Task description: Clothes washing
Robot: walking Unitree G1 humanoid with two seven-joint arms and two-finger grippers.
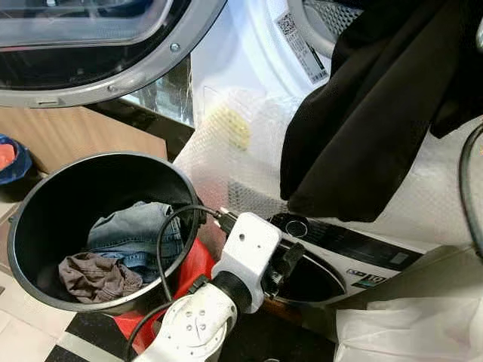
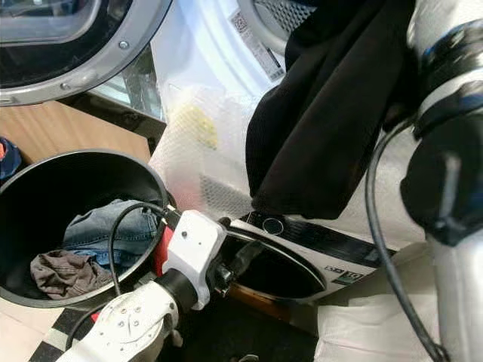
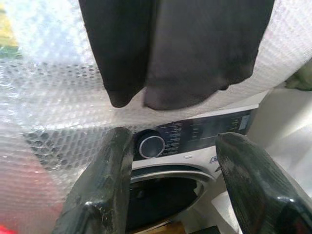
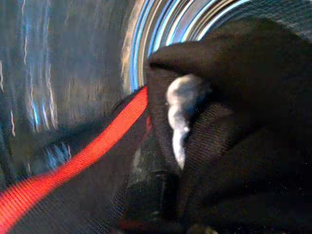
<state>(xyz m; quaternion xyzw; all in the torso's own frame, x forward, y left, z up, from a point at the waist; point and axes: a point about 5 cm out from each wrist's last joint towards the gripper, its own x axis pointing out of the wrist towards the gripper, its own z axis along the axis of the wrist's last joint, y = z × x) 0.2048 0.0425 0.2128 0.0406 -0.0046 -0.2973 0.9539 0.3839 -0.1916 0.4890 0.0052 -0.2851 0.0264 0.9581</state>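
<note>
1. A black garment [image 1: 362,113] is seen draped out of the washing machine's drum opening [image 1: 321,23], hanging down over the bubble-wrapped white front [image 1: 226,151] and ending just above the control panel [image 1: 355,253].
2. In the right wrist view, the black cloth [image 4: 243,122] is bunched tightly around the right gripper [image 4: 180,117] at the ribbed metal rim of the drum [image 4: 161,29]; one pale fingertip is wrapped in the folds, so the garment is taken to be pinched. A red strap [image 4: 73,165] is crossed beneath it.
3. The right arm [image 2: 445,151] is raised at the right edge of the scene, reaching up towards the drum.
4. The left gripper [image 3: 170,185] is held spread wide, nothing between its black fingers [image 3: 105,185], pointed at the round dial [image 3: 151,146] on the control panel, just below the garment's hem.
5. The left arm's white wrist [image 1: 245,253] is shown low in the middle, beside the panel.
6. To the left, a black round basket [image 1: 45,196] is set on the floor, with blue jeans [image 1: 132,234] and a brown garment [image 1: 94,275] lying inside it.
7. The open porthole door [image 1: 90,45] is seen at the upper left, above the basket.
8. A clear plastic bag [image 1: 407,328] is noted at the lower right corner.
</note>
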